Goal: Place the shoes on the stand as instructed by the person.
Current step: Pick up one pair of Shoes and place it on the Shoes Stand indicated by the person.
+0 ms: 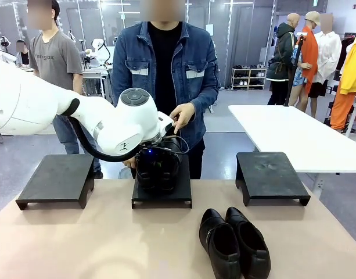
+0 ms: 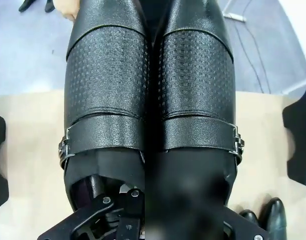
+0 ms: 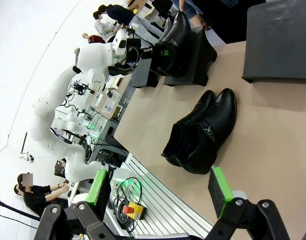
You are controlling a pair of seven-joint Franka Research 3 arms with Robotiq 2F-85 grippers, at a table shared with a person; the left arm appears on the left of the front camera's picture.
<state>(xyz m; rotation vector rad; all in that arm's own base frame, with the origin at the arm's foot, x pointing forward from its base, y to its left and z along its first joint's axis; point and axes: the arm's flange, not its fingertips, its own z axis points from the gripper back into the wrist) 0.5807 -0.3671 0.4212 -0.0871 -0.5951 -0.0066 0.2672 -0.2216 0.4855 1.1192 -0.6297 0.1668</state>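
One pair of glossy black shoes (image 1: 158, 171) with dotted panels and buckle straps (image 2: 110, 75) stands on the middle black stand (image 1: 183, 196). My left gripper (image 1: 156, 156) is shut on this pair, its fingers down inside the shoe openings (image 2: 143, 197). The person (image 1: 166, 64) in the denim jacket stands right behind that stand, one hand (image 1: 181, 115) just above the shoes. A second pair of black shoes (image 1: 233, 243) lies on the table at the front right, also seen from the right wrist (image 3: 201, 131). My right gripper (image 3: 160, 192) hangs open above the table's near edge, holding nothing.
Two more black stands sit on the tan table, one at the left (image 1: 58, 179) and one at the right (image 1: 272, 175). A white table (image 1: 294, 131) stands beyond on the right. Another person in a grey T-shirt (image 1: 56, 58) is behind on the left.
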